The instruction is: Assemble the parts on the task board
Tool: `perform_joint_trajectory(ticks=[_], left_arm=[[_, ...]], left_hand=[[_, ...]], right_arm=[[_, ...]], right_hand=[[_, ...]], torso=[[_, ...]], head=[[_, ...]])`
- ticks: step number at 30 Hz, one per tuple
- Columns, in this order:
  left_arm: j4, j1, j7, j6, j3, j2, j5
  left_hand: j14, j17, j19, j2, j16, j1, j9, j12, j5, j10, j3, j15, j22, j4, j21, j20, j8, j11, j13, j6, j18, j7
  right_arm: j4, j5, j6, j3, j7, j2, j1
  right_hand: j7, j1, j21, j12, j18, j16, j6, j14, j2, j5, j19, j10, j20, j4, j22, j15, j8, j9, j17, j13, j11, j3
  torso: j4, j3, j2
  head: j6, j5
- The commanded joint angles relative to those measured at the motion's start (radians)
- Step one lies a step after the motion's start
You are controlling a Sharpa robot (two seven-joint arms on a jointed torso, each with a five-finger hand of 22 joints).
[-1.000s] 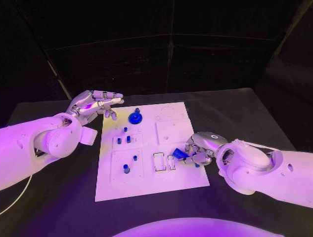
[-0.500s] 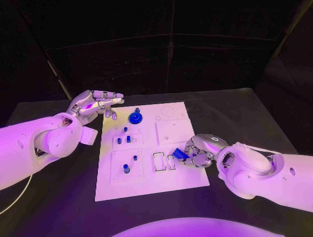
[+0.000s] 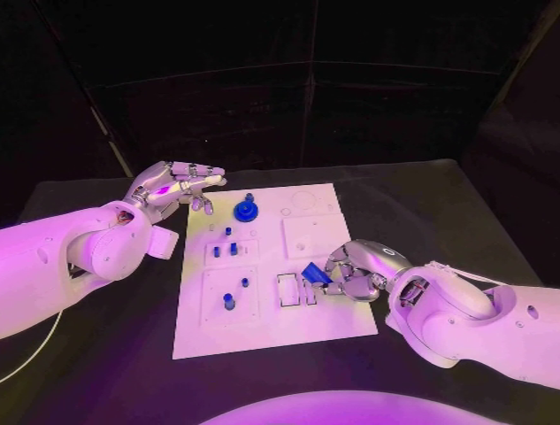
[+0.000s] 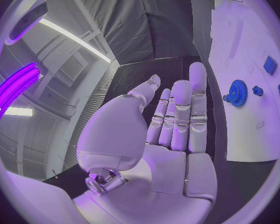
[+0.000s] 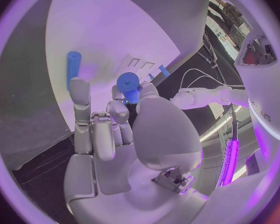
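Observation:
The white task board lies mid-table. My right hand pinches a blue part just above the board's right side, close to two rectangular slots. In the right wrist view the blue part sits between thumb and fingers, and another blue peg is on the board beyond. My left hand hovers at the board's far left corner, fingers straight and holding nothing. A blue gear stands near it, also seen as the blue gear in the left wrist view.
Small blue pegs stand in the board's left column, with one more peg lower down. Black table surrounds the board. My left forearm covers the table to the board's left.
The right hand has shifted slightly toward the slots with the blue part still pinched. The left hand has stayed where it was.

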Motion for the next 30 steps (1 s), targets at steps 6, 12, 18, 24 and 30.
perform_joint_trajectory(ticks=[6,12,18,24,30], left_arm=[[0.003,0.001,0.007,0.012,0.000,-0.001,0.003],[0.007,0.001,0.005,0.012,0.000,-0.003,0.003],[0.009,0.001,0.004,0.012,0.000,-0.004,0.003],[0.010,0.001,0.003,0.012,0.000,-0.005,0.003],[0.010,0.001,0.002,0.012,0.000,-0.006,0.003]], left_hand=[[-0.006,-0.001,0.003,0.010,0.003,-0.003,0.000,0.006,-0.003,-0.004,-0.005,0.000,-0.001,-0.002,-0.007,0.005,0.002,0.000,0.001,-0.007,0.020,-0.002],[-0.006,-0.001,0.003,0.010,0.003,-0.003,0.000,0.006,-0.003,-0.004,-0.005,0.000,-0.001,-0.002,-0.007,0.005,0.002,0.000,0.001,-0.007,0.020,-0.002],[-0.006,-0.001,0.003,0.011,0.003,-0.003,0.000,0.007,-0.003,-0.005,-0.006,0.000,-0.001,-0.001,-0.007,0.005,0.002,0.000,0.001,-0.007,0.020,-0.002],[-0.006,-0.001,0.003,0.011,0.003,-0.003,0.000,0.007,-0.003,-0.005,-0.006,0.000,-0.001,-0.001,-0.007,0.005,0.002,0.000,0.001,-0.007,0.020,-0.002],[-0.006,-0.001,0.003,0.011,0.003,-0.003,0.000,0.007,-0.003,-0.005,-0.006,0.000,-0.001,-0.001,-0.007,0.005,0.002,0.000,0.001,-0.007,0.020,-0.002]], right_arm=[[-0.006,0.069,0.021,0.000,0.026,0.029,0.001],[-0.018,0.079,0.064,0.000,0.004,0.067,0.001],[-0.023,0.079,0.068,0.001,-0.017,0.089,0.001],[-0.028,0.065,0.076,0.001,-0.030,0.100,0.001],[-0.035,0.056,0.069,0.001,-0.041,0.106,0.001]], right_hand=[[-0.002,-0.038,0.004,0.002,-0.014,0.002,0.013,0.085,0.009,-0.012,0.008,0.011,-0.001,0.007,-0.001,-0.009,0.002,0.000,0.161,0.003,-0.004,-0.022],[-0.005,-0.056,0.005,0.002,-0.014,0.002,0.018,0.085,0.016,-0.023,0.008,0.014,-0.002,0.008,0.000,-0.010,0.003,0.001,0.162,0.006,-0.006,-0.032],[-0.006,-0.071,0.005,0.001,-0.014,0.003,0.021,0.085,0.012,-0.033,0.008,0.014,-0.003,0.008,0.001,-0.011,0.004,0.002,0.164,0.008,-0.007,-0.047],[-0.007,-0.102,0.004,0.000,-0.014,0.002,0.023,0.085,0.005,-0.060,0.006,0.016,-0.003,0.008,-0.001,-0.012,0.006,0.005,0.162,0.011,-0.008,-0.073],[-0.008,-0.143,0.002,-0.003,-0.013,0.001,0.022,0.085,0.004,-0.110,0.004,0.015,-0.004,0.008,-0.003,-0.013,0.008,0.009,0.161,0.013,-0.008,-0.100]], torso=[[-0.0023,0.0007,0.002],[-0.0009,0.0000,0.003],[-0.0019,0.0003,0.001],[-0.0020,0.0003,0.000],[-0.0009,0.0002,0.000]], head=[[-0.004,0.015],[-0.006,0.021],[-0.009,0.024],[-0.008,0.028],[-0.006,0.027]])
